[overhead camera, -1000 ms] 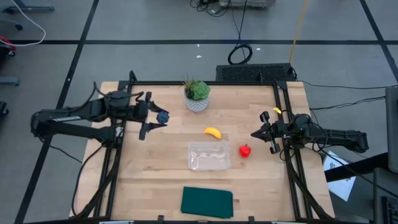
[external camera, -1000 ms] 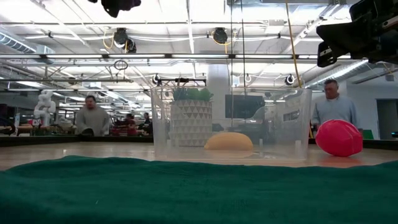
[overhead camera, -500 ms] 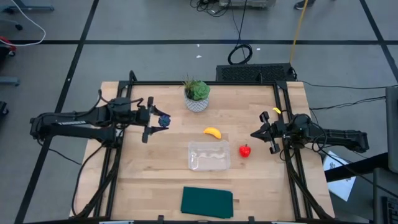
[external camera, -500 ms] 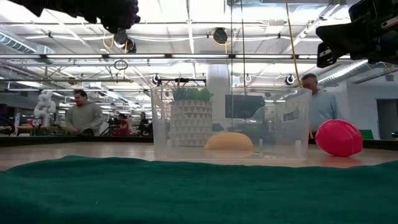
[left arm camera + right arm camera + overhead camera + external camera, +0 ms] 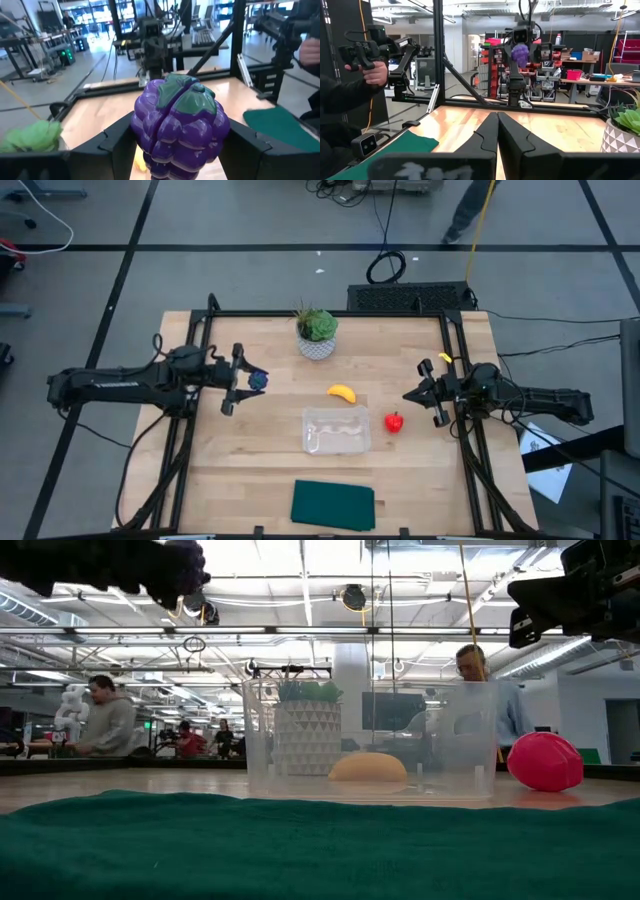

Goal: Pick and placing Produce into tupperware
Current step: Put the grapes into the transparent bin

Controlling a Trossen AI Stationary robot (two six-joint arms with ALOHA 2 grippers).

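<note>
High view: left gripper (image 5: 243,380) clamped on the purple grapes (image 5: 258,379), held above the table (image 5: 250,465) toward its left side, well apart from the clear tupperware (image 5: 337,430) near the middle; banana (image 5: 343,392) lying just beyond the tupperware, red fruit (image 5: 395,422) just beside its right wall, neither inside; potted plant (image 5: 317,332) at the far edge, dark green cloth (image 5: 333,504) at the near edge; right gripper (image 5: 423,393) parked at the right edge, fingers pressed together, holding nothing. Judged step: carry of the first piece, nothing yet in the container; next move likely calls for a sweep across to above the open tupperware, a lowering between its walls, then a release. Low view: green cloth filling the foreground, tupperware standing empty behind it with the banana seen through its walls, red fruit to its right, both arms dark overhead. Left wrist view: grapes seated squarely between both fingers (image 5: 112,145), green leaf cap up, pale wood below. Right wrist view: own fingers shut tight; grapes small and high across the table in the other gripper. Surface: light wooden planks inside a black frame. Room: large workshop with ceiling lights, racks, benches, people standing and walking beyond the table.
</note>
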